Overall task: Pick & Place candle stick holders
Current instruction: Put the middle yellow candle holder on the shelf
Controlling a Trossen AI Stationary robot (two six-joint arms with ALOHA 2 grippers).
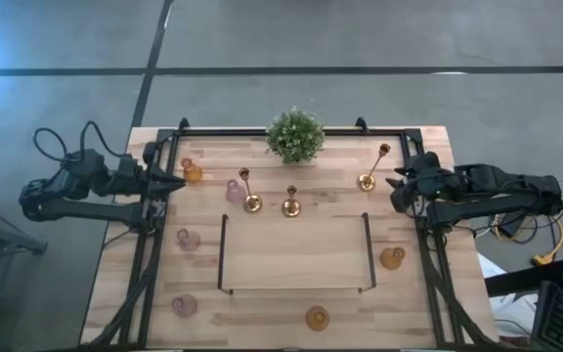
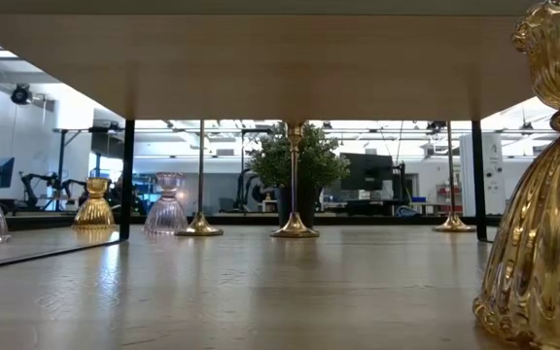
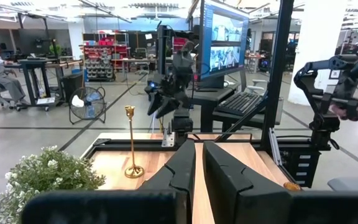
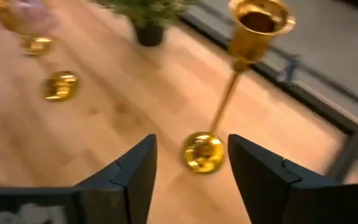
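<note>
Brass candlestick: upright at the tabletop's back right, base beyond and below the open right hand's fingers, ungripped. Likely rigid, top-heavy, slippery; best held low on the stem. Left hand: closed, empty, back left.

The amber cup (low view) runs off the picture's edge, and the plant is partly hidden.
</note>
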